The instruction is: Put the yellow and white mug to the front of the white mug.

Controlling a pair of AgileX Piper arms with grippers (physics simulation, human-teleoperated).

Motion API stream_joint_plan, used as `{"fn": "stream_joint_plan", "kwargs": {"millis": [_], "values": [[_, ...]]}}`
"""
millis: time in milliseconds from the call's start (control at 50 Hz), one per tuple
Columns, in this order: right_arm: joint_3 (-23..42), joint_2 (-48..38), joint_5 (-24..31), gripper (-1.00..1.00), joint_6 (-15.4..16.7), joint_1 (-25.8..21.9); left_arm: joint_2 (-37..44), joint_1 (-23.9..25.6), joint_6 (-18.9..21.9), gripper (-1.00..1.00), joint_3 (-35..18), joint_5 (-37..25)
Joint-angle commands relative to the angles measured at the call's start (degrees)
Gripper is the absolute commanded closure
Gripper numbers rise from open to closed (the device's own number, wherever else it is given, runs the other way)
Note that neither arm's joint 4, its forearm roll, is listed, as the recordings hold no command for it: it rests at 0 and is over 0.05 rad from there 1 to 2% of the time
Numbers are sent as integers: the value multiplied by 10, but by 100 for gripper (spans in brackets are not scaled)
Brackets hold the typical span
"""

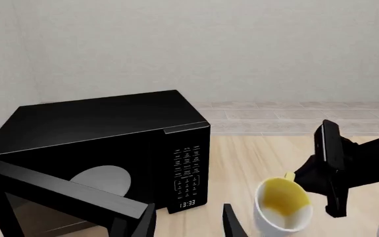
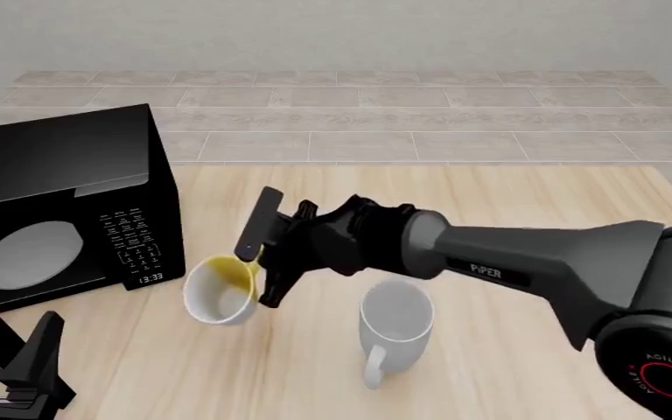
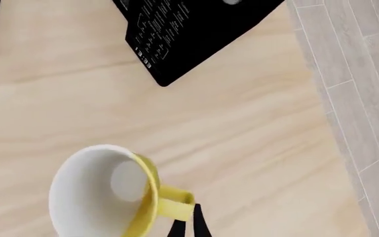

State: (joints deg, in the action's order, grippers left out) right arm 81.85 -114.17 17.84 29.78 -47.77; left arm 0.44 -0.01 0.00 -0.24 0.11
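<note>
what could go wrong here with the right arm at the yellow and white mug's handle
The right gripper is at the yellow handle of the small yellow and white ceramic mug, with only a fingertip showing beside it in the right wrist view; the hold may be thin, and the mug could rotate or slip. The plain white ceramic mug stands close under the forearm, so a low swing could knock it.

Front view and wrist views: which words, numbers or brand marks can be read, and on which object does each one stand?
"13:33": clock display on the microwave, below its keypad.
"PIPER": white lettering on the right arm, on its grey link.
"AGILE X": white lettering around the ring on the same arm's joint, small and only partly legible.
Microwave keypad labels: too small to read in every view.
The yellow and white mug and the white mug: no text.
</note>
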Motion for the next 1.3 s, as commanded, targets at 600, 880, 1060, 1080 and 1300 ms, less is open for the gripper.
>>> {"fn": "stream_joint_plan", "kwargs": {"millis": [600,880,1060,1080,1300], "values": [[-55,77,-19,100,-56,131,0,0,0,-100,0,0],[-106,104,-49,100,-81,178,0,0,0,-100,0,0],[-141,117,-74,100,-98,206,0,0,0,-100,0,0],[-143,117,-76,100,-100,209,0,0,0,-100,0,0],[-175,115,-106,100,-119,241,0,0,0,-100,0,0]]}}
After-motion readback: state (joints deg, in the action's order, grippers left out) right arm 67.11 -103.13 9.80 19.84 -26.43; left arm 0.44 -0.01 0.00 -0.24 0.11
